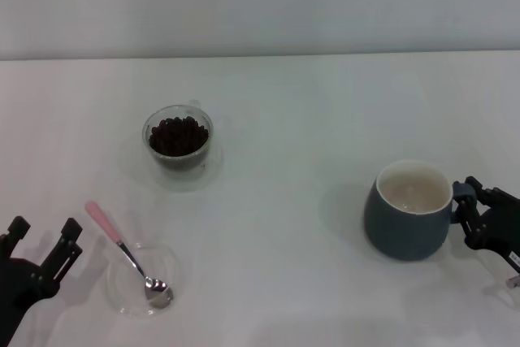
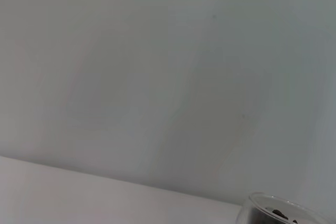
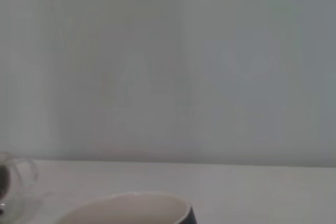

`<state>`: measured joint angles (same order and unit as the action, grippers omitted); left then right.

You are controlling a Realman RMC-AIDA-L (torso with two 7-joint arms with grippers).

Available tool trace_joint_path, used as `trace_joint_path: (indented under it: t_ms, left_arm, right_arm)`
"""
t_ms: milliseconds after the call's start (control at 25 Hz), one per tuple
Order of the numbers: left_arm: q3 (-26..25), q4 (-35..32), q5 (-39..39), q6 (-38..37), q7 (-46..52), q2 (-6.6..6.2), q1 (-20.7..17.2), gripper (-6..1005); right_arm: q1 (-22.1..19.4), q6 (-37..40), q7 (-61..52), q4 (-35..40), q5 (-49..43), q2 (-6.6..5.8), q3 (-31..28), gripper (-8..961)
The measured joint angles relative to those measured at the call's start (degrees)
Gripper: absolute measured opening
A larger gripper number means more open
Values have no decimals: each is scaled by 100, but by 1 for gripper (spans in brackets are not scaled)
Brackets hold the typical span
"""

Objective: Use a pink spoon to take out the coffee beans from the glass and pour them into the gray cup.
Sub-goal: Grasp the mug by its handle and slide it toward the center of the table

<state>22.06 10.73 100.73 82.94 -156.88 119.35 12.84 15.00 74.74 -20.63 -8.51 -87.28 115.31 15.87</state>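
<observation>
Down at the near left corner of the white table (image 1: pixel 284 103), the left gripper (image 1: pixel 42 237) sits low with its two dark fingers spread apart and nothing between them. Just beside it lies a shallow clear dish (image 1: pixel 166 262), and the pink spoon (image 1: pixel 122 248) rests across that dish: silver bowl down inside it, pale pink handle sticking out over the rim, up and toward the left gripper. Farther back stands the glass (image 1: pixel 179 140), upright, with the coffee beans (image 1: pixel 179 134) heaped inside it, dark and close to the brim.

Over on the right stands the gray cup (image 1: pixel 406 221), upright, its cream inside bare. The right gripper (image 1: pixel 470 203) is at the cup's handle side, its fingers set around the handle; from where I stand I cannot tell whether they actually pinch it or only bracket it.

Only the head view takes in the spoon, the dish and both grippers. The left wrist view gives mostly wall, with a sliver of the glass's rim (image 2: pixel 286 205) and a few beans (image 2: pixel 278 213) showing at one corner. The right wrist view shows the cup's pale rim (image 3: pixel 131 205) close up, and a blurred bit of the glass (image 3: pixel 16 174) off to the side, but none of that arm's own fingers.
</observation>
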Motion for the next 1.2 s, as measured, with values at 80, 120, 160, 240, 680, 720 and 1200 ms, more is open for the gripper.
trace_joint_path:
  t_ms: [80, 120, 160, 240, 680, 720, 1200]
  left_arm:
    - [0, 0, 0, -7, 0, 0, 0, 864]
    - [0, 0, 0, -8, 0, 0, 0, 864]
    - [-1, 0, 0, -9, 0, 0, 0, 864]
    - [-5, 0, 0, -11, 0, 0, 0, 864]
    - [-12, 0, 0, -18, 0, 0, -9, 863]
    - [-14, -1, 0, -20, 0, 0, -9, 863]
    - [-18, -10, 4, -106, 0, 0, -1, 862]
  right_arm:
    - [48, 3, 0, -48, -9, 0, 16, 181]
    - [78, 3, 0, -75, -11, 0, 22, 180]
    - [111, 5, 0, -109, -16, 0, 28, 179]
    - [175, 1, 0, -185, -17, 0, 33, 176]
    - [558, -103, -2, -450, -937, 81, 52, 173]
    - [599, -142, -2, -482, -991, 84, 34, 173]
    - [758, -493, 349, -571, -1041, 87, 0, 169]
